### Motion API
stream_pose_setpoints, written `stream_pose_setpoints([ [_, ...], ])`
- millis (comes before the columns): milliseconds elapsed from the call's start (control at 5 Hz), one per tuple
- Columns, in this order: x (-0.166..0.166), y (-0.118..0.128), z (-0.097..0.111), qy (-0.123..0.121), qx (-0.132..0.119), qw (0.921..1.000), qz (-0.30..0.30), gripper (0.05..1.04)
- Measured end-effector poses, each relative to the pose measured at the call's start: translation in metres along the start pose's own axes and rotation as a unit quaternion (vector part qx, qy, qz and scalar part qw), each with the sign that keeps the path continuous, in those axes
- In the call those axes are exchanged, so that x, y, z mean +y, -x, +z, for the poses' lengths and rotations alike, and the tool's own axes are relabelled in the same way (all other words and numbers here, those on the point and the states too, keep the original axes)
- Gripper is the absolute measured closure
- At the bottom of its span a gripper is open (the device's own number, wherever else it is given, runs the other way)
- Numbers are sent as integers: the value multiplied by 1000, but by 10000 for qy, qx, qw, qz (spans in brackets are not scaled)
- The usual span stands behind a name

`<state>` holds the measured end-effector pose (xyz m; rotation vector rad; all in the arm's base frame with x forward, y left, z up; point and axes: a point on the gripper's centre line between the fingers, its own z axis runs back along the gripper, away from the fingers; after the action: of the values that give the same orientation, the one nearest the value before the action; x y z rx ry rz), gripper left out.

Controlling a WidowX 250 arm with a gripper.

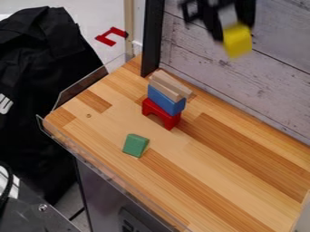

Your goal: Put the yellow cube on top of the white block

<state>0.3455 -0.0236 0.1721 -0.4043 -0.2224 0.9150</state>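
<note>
Wooden tabletop (209, 158): cut off at right and bottom; striped grain in light and dark strips.
Back panel (272, 77): cut off above; whitish, weathered planks.
Black cloth (36, 72): cut off at left; soft, creased folds.
Gripper (234, 31): cut off by the top edge, above the table; black, blurred. A pale patch between its jaws is hard to identify.
Stack, upright on the table: red arch (158, 113) beneath, smooth blue block (165, 99) on it, pale wooden block (169, 85), ridged, uppermost.
Green block (135, 145): on the table near the stack; slanted face.
Yellow cube (237, 41): in the air, edges blurred; held between jaws parted partway, contact points unclear.
</note>
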Motion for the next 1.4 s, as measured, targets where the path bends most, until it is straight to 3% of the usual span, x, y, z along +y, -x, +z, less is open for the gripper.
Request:
stream_pose_setpoints([
  [200, 0, -23, 15, -98, -288, 9991, 302, 544],
  [600, 32, -51, 0, -863, -459, 9909, 926, 544],
  [800, 48, -57, -12, -1297, -453, 9841, 1128, 545],
  [1200, 65, -51, -35, -1551, -108, 9800, 1242, 545],
  [1400, 78, -43, -45, -1754, -113, 9752, 1343, 545],
])
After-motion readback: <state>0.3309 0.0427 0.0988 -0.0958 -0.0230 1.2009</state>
